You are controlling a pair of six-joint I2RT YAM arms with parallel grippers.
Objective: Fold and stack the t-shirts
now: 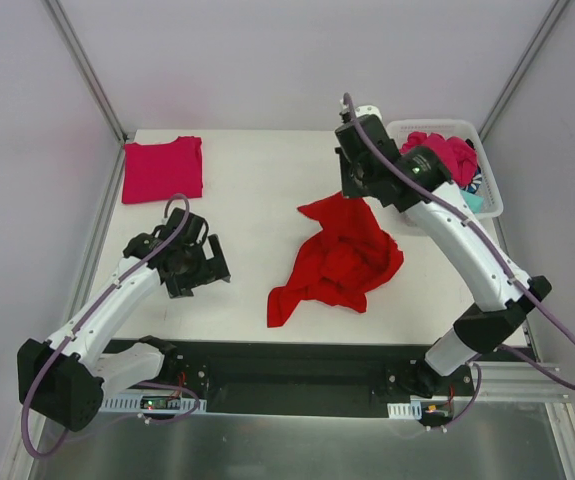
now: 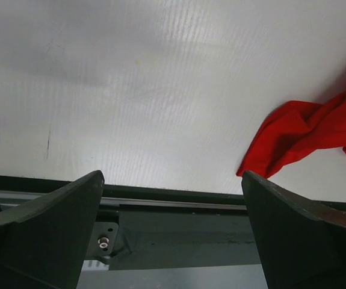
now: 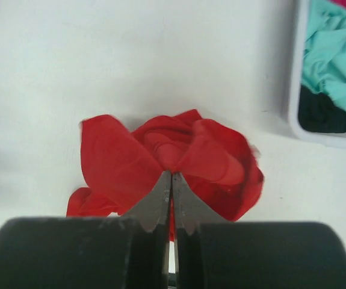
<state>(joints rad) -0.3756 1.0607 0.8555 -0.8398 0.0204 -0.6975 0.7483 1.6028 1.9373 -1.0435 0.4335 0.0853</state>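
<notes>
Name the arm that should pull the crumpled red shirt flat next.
Right. The right gripper is already shut on the red t-shirt at its far edge. The left gripper hangs open, off to the side and apart from the cloth.

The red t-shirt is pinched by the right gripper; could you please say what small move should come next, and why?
Probably lift the right gripper a little: its jaws are shut on a fold of the red t-shirt, which lies crumpled on the table, so raising it may unfurl the cloth.
</notes>
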